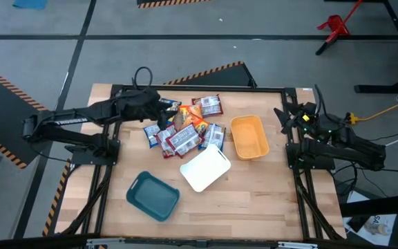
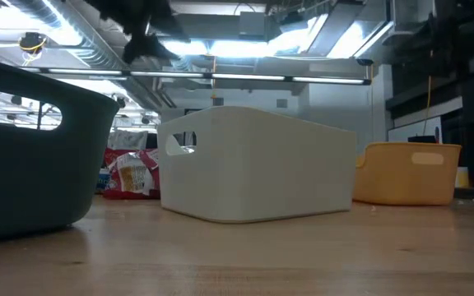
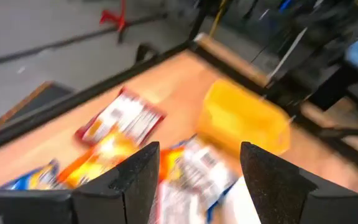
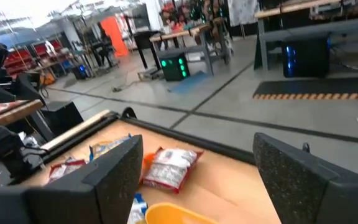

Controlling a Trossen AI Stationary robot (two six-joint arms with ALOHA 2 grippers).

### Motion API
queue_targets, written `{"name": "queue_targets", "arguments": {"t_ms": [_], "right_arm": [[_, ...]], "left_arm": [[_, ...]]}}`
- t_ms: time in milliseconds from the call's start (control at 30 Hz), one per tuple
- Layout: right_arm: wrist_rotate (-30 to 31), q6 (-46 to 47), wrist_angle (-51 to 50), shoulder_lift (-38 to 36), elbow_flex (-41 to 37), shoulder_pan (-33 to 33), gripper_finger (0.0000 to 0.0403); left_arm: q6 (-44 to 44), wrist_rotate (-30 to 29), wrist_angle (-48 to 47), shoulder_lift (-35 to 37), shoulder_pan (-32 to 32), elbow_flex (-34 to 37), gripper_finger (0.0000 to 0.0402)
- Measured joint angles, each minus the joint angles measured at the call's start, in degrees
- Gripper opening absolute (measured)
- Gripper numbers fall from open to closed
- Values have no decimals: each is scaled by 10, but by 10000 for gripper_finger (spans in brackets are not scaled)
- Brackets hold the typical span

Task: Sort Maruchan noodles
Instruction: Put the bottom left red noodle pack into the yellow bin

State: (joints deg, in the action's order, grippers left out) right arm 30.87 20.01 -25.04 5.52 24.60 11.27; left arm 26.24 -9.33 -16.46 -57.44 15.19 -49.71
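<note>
A: Status, big to small?

B: Wood surface [image 1: 254,187] carries three bins: white bin [image 1: 204,168] in the middle, orange bin [image 1: 249,136] toward my right arm, teal bin [image 1: 153,196] nearest the front edge. All three look empty from above. The Maruchan noodles [image 1: 184,128] lie in one overlapping heap behind the white bin, none sorted yet.

A: Fingers?

B: My left fingers [image 3: 194,177] are spread, nothing between them, hovering over the heap's left side. My right fingers [image 4: 194,174] are spread too, parked at the right edge, empty.

A: Risks?

B: Packets are glossy and stacked. I'd guess a pinch could slip, or grab two at once and drop a wrong colour in a bin. Coming down on the overlap could also shove packets toward the back edge.

A: Any labels?

B: Can't read print. Only colours: blue, orange, red-and-silver.
</note>
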Motion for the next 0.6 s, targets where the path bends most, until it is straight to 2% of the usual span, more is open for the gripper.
{"name": "queue_targets", "arguments": {"t_ms": [233,467,600], "right_arm": [[0,19,-26,0,0,0,294],[0,25,-33,0,0,0,294],[0,38,-49,0,0,0,294]], "left_arm": [[0,13,-126,-21,35,0,218],[-39,13,-164,-50,50,0,218],[-57,45,-164,-72,60,18,218]]}}
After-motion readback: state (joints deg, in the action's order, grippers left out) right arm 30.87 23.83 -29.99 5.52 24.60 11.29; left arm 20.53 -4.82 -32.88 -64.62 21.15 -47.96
